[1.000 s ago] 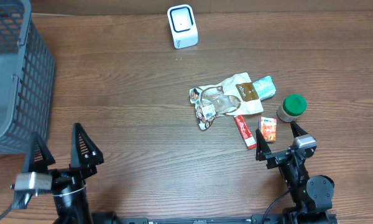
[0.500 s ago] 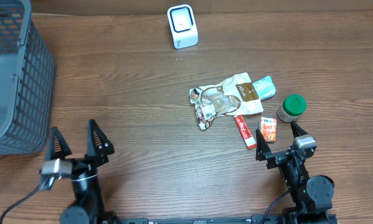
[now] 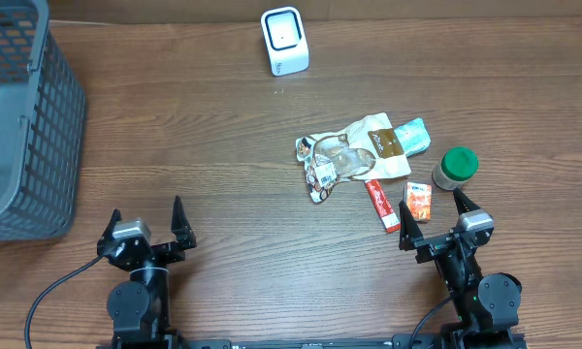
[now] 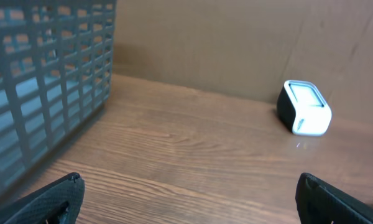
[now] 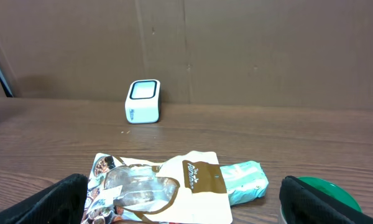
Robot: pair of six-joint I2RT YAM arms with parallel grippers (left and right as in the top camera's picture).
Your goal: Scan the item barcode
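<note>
Scanner untouched; left end effector, right end effector wide open, empty

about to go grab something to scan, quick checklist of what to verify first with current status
1. Pincers open and empty: ok. The left pincer and right pincer both stand wide with nothing between their fingers.
2. Scanner unobstructed: ok. The white scanner stands alone with nothing around it.
3. Items in easy reach: ok, probably. The orange box and red tube lie just ahead of the right pincer.
4. Items separated: not ok. The snack pouch overlaps the teal packet.
5. Barcode side located: cannot tell. No barcode is legible in any view.
</note>
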